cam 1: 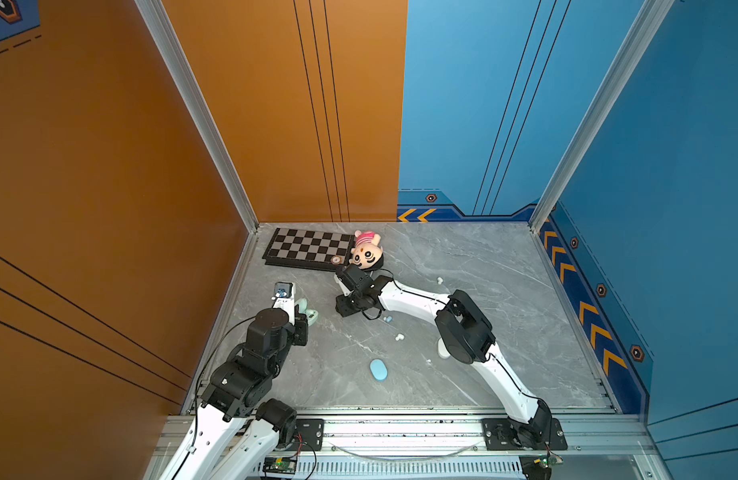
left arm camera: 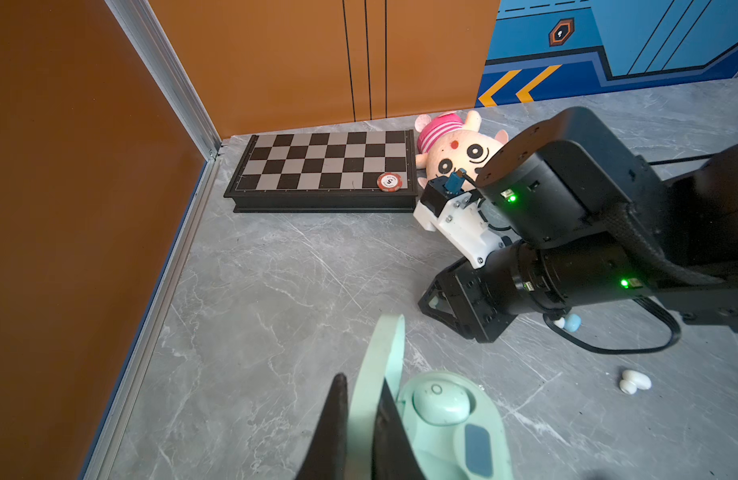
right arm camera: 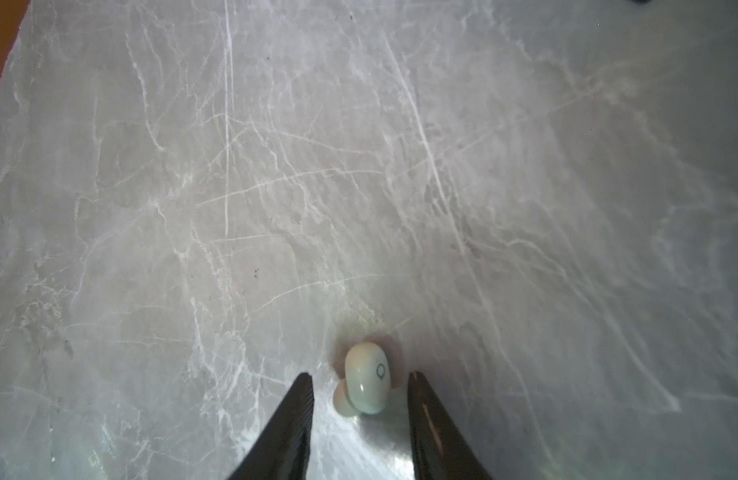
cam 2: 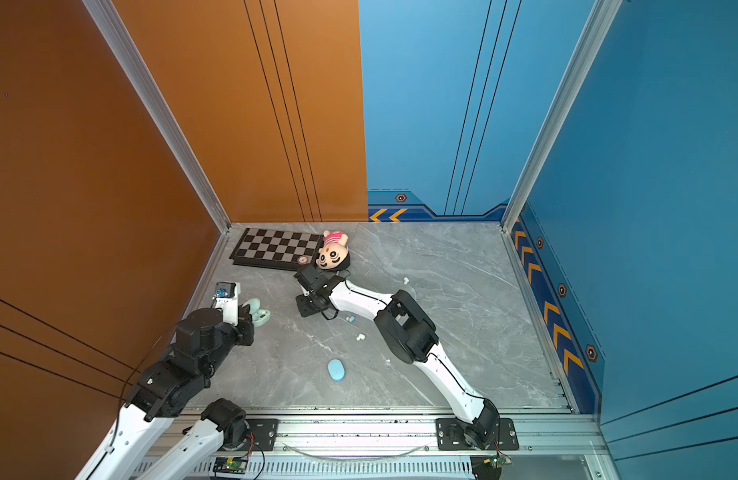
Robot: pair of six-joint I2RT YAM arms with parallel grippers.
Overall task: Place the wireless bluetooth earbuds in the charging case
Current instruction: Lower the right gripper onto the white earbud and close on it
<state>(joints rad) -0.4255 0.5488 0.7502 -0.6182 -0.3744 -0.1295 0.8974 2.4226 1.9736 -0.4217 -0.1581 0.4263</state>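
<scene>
**Right pincer straddles a loose bud while the left holds the case open**

At 9 o'clock above the grey marble tabletop, the left gripper is pinched tight on the raised lid of the pale mint oval plastic charging case, holding it open. The left arm is held raised along the table's left edge, its wrist aimed at the case from about 7 o'clock. One small mint bean-shaped earbud sits in a well of the case, and the slot beside it looks empty.

Just toward the centre from the case, the right gripper points down at a slant. Its jaws stand narrowly apart, one on each side of a pale mint-white bean-shaped earbud lying on the marble. A sliver of table shows between the bud and each jaw, so nothing is gripped yet. The right arm reaches from its base at 5 o'clock across the middle, elbow bent and raised, wrist turned down.

The step in hand appears to be picking up the second mint bud. The next move calls for closing squarely on the smooth rounded shell so it does not squirt out. The bud then needs lifting, carrying the short way toward 9 o'clock and turning to suit the empty slot.

A pale blue bud and a white bud lie near the centre.
</scene>
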